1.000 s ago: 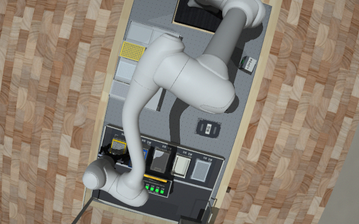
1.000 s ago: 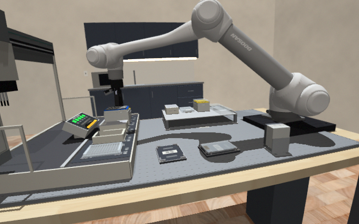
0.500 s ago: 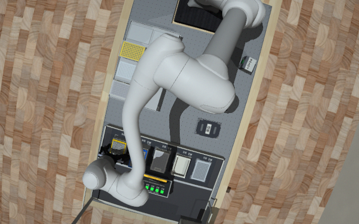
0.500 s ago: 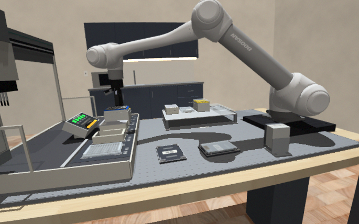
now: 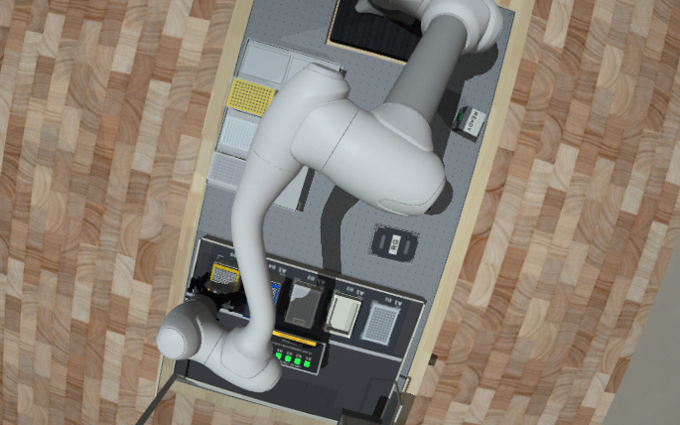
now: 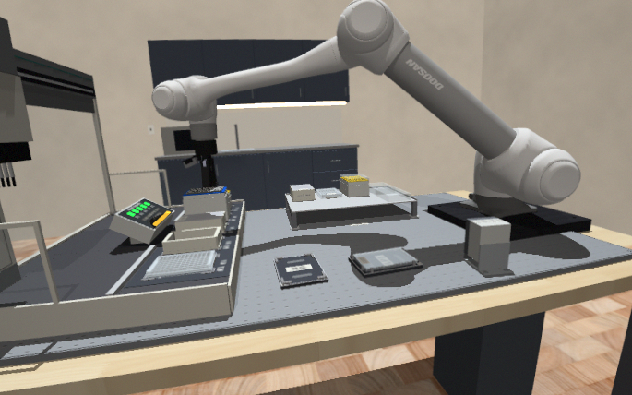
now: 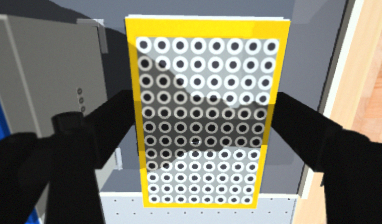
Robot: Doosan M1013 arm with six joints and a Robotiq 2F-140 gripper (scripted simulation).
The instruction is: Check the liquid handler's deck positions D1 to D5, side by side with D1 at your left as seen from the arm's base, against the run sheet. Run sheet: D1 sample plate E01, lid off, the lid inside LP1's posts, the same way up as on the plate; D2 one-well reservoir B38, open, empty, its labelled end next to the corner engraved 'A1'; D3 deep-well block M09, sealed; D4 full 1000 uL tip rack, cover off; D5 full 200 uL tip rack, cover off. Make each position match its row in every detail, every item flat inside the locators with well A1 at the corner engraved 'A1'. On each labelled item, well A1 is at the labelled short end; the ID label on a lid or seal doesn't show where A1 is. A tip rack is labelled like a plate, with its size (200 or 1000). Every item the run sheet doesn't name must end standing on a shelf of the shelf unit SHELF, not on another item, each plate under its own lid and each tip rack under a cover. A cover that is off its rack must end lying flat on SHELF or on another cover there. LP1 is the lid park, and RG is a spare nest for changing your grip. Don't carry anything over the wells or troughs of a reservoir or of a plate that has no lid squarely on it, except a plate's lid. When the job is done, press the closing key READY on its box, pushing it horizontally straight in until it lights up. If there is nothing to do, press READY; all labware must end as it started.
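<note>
A yellow-framed tip rack with no cover stands at the deck's end position. My gripper is open and hangs over it, one black finger on each long side; I cannot tell whether they touch it. In the side view the gripper is just above the rack's top. The blue-framed tip rack in the neighbouring position is mostly hidden by my arm. Further along are a sealed deep-well block, a white reservoir and an open sample plate.
The shelf unit holds a clear cover, a yellow rack and two more items. A lid lies on the lid park. The RG nest and the READY box stand apart. A control panel sits behind the deck.
</note>
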